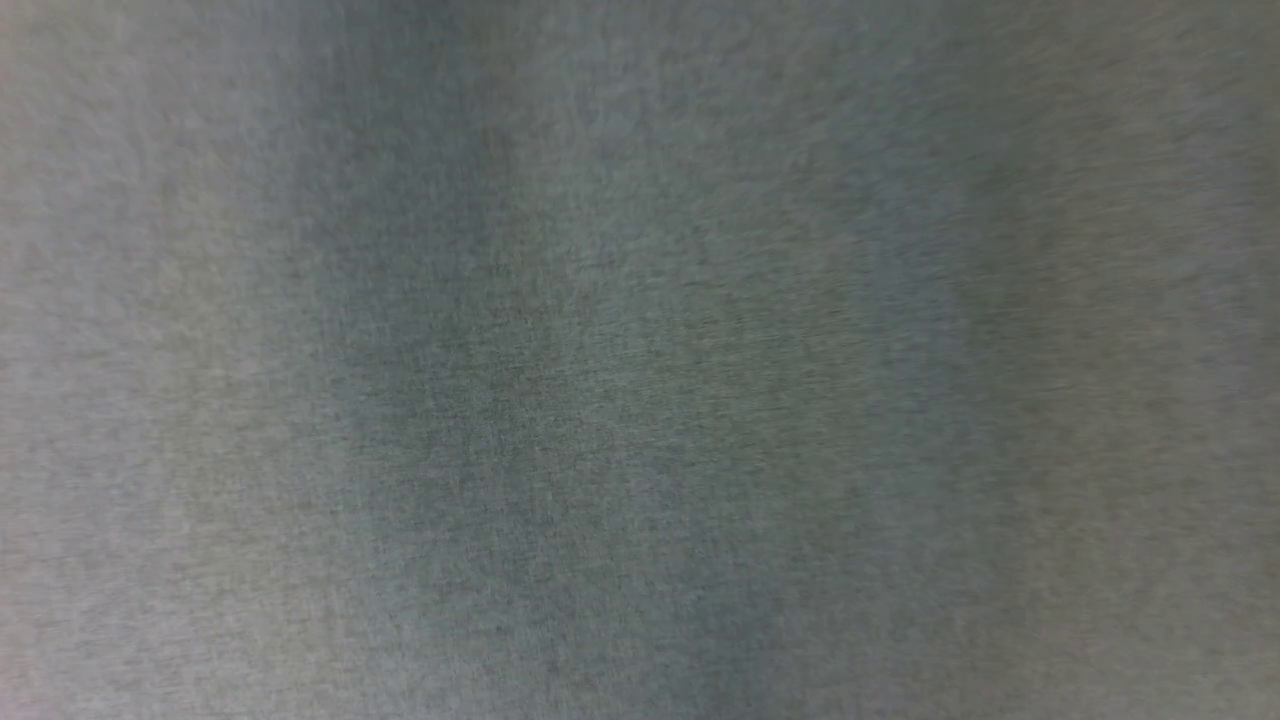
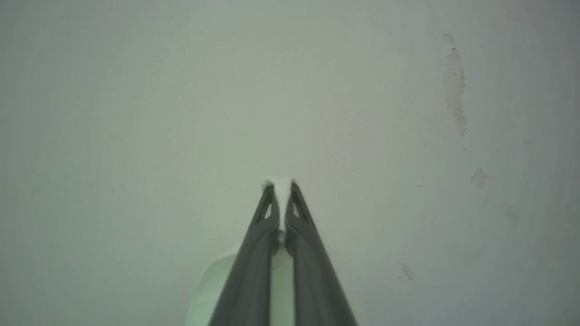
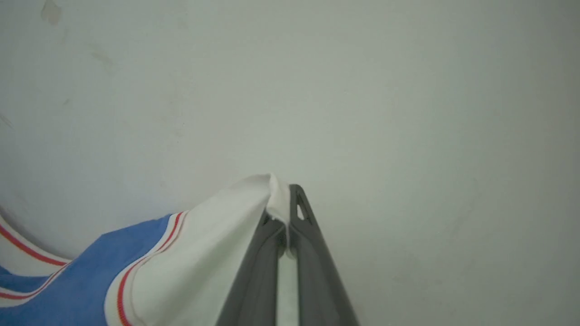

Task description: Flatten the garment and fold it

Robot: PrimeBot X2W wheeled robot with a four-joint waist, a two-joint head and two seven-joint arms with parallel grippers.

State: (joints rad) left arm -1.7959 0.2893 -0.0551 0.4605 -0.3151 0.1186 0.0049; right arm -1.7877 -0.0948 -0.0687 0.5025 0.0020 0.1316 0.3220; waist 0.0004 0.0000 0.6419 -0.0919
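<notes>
We grip the shirt (image 3: 81, 280) by a white sleeve in the right tool (image 3: 282, 199); the left tool (image 2: 281, 188) pinches white cloth, probably the shirt too. Flattening and folding are both left to do.

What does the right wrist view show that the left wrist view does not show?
Right wrist view: the garment, blue with red-and-white striped trim, and its white sleeve running up to the right hand. Left wrist view: peeled patches on the pale surface, and a small white tuft of cloth at the tips of the left hand. Both: dark fingers shut on white cloth, with a plain pale surface behind.
</notes>
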